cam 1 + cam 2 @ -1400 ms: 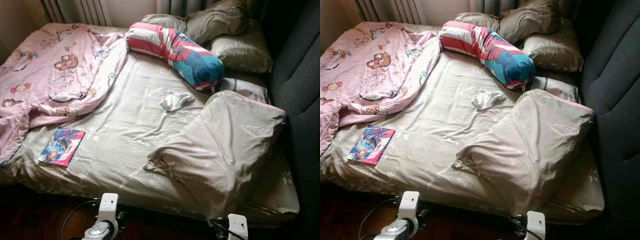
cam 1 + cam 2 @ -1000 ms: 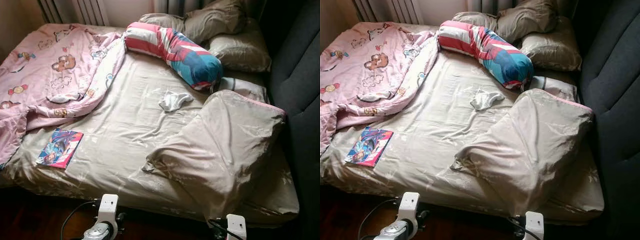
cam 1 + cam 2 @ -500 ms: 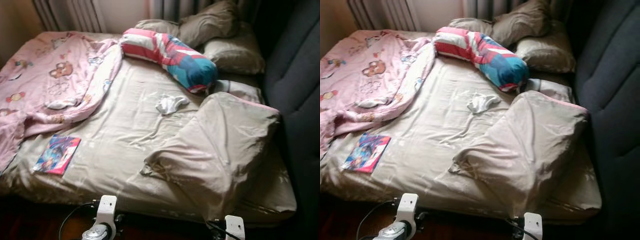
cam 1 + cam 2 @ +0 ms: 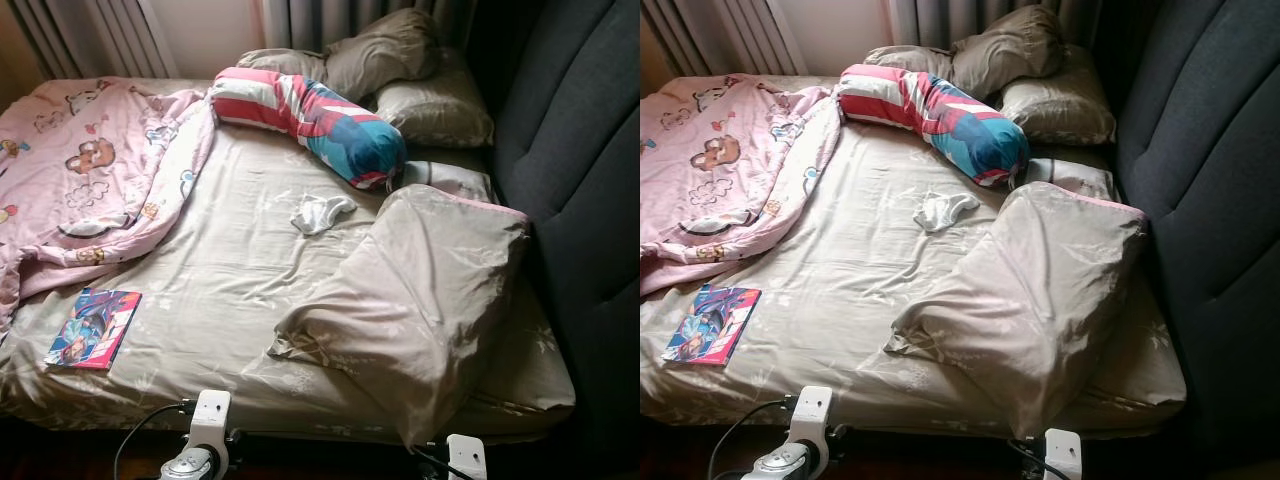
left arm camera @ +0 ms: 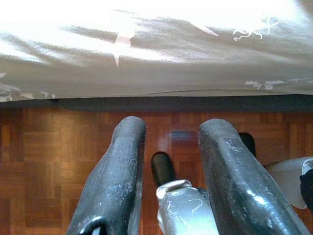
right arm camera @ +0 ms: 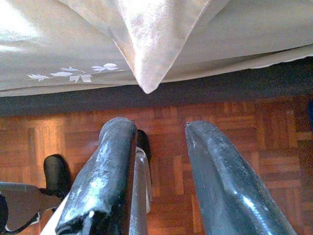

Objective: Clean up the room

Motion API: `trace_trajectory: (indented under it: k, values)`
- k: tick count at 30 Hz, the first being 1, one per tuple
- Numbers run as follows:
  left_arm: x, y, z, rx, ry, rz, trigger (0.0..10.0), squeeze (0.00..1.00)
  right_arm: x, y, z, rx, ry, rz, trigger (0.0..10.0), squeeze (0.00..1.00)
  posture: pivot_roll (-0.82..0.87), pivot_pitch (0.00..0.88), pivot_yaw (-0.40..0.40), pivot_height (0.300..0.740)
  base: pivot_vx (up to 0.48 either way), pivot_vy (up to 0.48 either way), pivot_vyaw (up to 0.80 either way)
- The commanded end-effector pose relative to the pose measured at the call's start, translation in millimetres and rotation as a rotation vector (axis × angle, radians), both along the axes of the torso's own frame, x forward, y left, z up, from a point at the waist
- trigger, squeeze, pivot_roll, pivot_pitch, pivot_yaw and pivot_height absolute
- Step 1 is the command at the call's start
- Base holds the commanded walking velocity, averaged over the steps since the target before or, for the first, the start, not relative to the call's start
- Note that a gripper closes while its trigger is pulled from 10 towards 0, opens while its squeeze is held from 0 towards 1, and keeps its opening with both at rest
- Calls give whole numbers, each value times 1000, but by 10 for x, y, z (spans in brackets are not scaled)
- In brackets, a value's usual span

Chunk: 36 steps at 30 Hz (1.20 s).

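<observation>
A bed [image 4: 240, 270] with a beige sheet lies before me. On it are a crumpled white cloth [image 4: 320, 212] near the middle, a colourful comic book [image 4: 92, 328] at the near left, a pink cartoon blanket [image 4: 80, 190] bunched at the left, and a red, white and blue bolster [image 4: 310, 125]. A beige duvet [image 4: 420, 300] is folded back at the near right. Both arms hang low at the bed's near edge. My left gripper [image 5: 172, 126] and right gripper [image 6: 160, 127] are open over the parquet floor, holding nothing.
Beige pillows [image 4: 400, 70] lie at the head, beside a dark padded headboard [image 4: 580, 180] along the right. Curtains [image 4: 90, 35] hang behind the bed. The duvet's corner [image 6: 146, 83] droops over the mattress edge above the wooden floor [image 5: 49, 147].
The whole picture has shifted left and down, so the camera has moved. The things on the bed lie as before, and both arms still hang at the bed's edge.
</observation>
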State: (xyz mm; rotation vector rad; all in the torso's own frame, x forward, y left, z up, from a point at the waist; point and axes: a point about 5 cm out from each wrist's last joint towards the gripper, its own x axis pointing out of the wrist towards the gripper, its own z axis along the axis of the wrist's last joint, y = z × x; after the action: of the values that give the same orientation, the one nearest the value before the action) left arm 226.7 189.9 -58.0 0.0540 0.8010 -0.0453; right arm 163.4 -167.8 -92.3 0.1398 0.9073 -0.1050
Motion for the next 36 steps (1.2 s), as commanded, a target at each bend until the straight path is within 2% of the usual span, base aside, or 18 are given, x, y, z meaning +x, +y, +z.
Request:
trace_trajectory:
  k: [1, 5, 9, 17, 23, 24, 25, 26, 29, 30, 31, 32, 33, 36]
  values:
    - [-80, 7, -51, 6, 29, -10, 10000, 0, -46, -15, -19, -2, 16, -17, 10000, 0, 3, 105, 13, 740, 0, -259, 0]
    - [-80, 11, -51, 8, 28, -7, 10000, 0, -49, -16, -22, 1, 19, -19, 10000, 0, 3, 106, 13, 740, 0, -261, 0]
    - [-85, 26, -51, 11, 27, 1, 10000, 0, -49, -17, -22, -1, 20, -11, 10000, 0, 2, 112, 10, 740, 0, -261, -711]
    - [-54, 36, -29, 20, 7, 17, 10000, 0, -44, -23, -17, -5, 11, -15, 10000, 0, -6, 118, 7, 740, 0, -158, 0]
    - [164, 37, 131, 34, -104, 12, 10000, 0, -20, -26, 7, 7, -35, -19, 10000, 0, -13, 121, -2, 740, 0, 0, 0]
    - [266, 51, 222, 39, -168, 20, 10000, 0, -4, -26, 24, 15, -66, -16, 10000, 0, -16, 122, -6, 740, 0, 0, 0]
    - [266, 51, 222, 39, -168, 20, 10000, 0, -4, -26, 24, 15, -66, -16, 10000, 0, -16, 122, -6, 740, 0, 0, 0]
    - [384, 75, 340, 32, -251, 45, 10000, 0, 12, -30, 46, 32, -109, -35, 10000, 0, -22, 123, -7, 740, 0, 0, 0]
    - [484, 101, 457, 2, -334, 95, 10000, 0, 20, -34, 67, 56, -152, -57, 10000, 0, -37, 117, -1, 740, 0, 0, 0]
    - [518, 133, 518, -30, -385, 141, 10000, 0, 273, -25, 192, 60, -232, -55, 10000, 0, -51, 117, 2, 740, 0, 0, 0]
    - [522, 140, 530, -36, -397, 150, 10000, 0, 343, -21, 230, 59, -254, -53, 10000, 0, -51, 117, 2, 740, 0, 0, 0]
    - [524, 143, 560, -49, -432, 157, 10000, 0, 534, -20, 344, 54, -314, -42, 10000, 0, -76, 120, -1, 740, 0, 0, 0]
    - [518, 137, 590, -55, -471, 153, 10000, 0, 656, -27, 431, 46, -363, -33, 10000, 0, -79, 121, -8, 740, 0, 0, 0]
    - [458, 109, 642, -62, -560, 137, 10000, 0, 848, -88, 617, 40, -494, -48, 10000, 0, -87, 124, -21, 740, 0, 0, 0]
